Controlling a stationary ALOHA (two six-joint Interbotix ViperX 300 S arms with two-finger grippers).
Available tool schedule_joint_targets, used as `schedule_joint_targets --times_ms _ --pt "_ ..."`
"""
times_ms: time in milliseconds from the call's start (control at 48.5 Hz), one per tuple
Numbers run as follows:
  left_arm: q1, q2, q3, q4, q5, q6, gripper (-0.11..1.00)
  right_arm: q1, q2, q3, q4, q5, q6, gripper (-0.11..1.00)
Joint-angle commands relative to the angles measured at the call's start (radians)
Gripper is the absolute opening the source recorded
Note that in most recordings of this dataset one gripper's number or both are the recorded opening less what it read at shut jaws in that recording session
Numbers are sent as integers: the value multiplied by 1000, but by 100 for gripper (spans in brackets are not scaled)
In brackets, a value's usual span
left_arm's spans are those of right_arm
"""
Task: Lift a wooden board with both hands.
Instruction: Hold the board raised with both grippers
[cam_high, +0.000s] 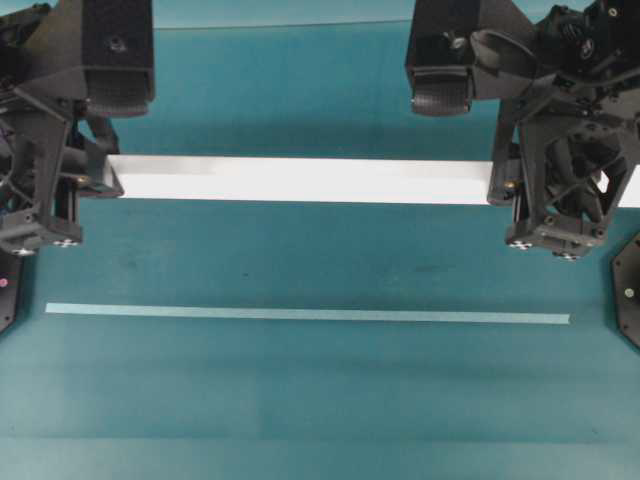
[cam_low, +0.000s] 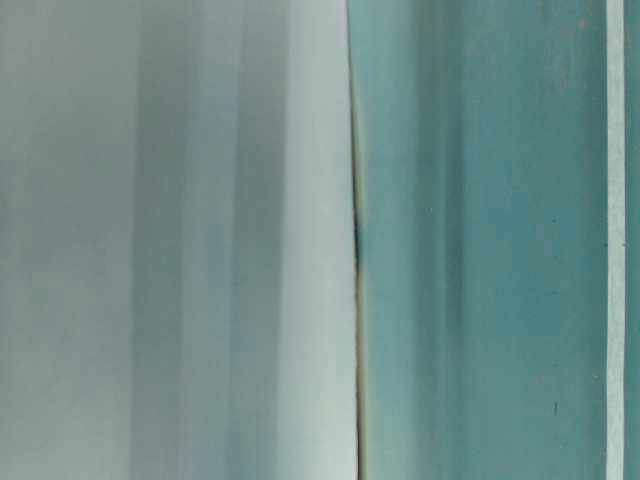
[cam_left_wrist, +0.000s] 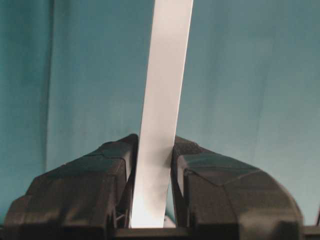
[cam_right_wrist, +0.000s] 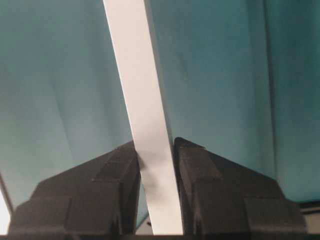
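Overhead: wooden board (cam_high: 300, 180) between grippers

Smooth, slightly glossy white wooden board (cam_high: 300, 180) (painted-looking) over a matt teal table (cam_high: 300, 400).

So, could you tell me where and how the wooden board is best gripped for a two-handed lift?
Near each end, coming from above, fingers pinching its narrow width. The wooden board is long and thin, so one hold per end balances it. The left gripper and right gripper hold it that way.
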Motion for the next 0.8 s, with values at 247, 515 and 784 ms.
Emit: schedule_joint_targets --times_ms 247,515,784 --pt "-3 21 -49 0 -23 5 18 -3 21 -34 5 -25 20 22" --pt "-3 20 -48 0 -11 5 18 -3 20 -31 2 -23 18 22" --pt "-3 17 5 0 -5 0 18 -2 11 43 0 -26 12 22"
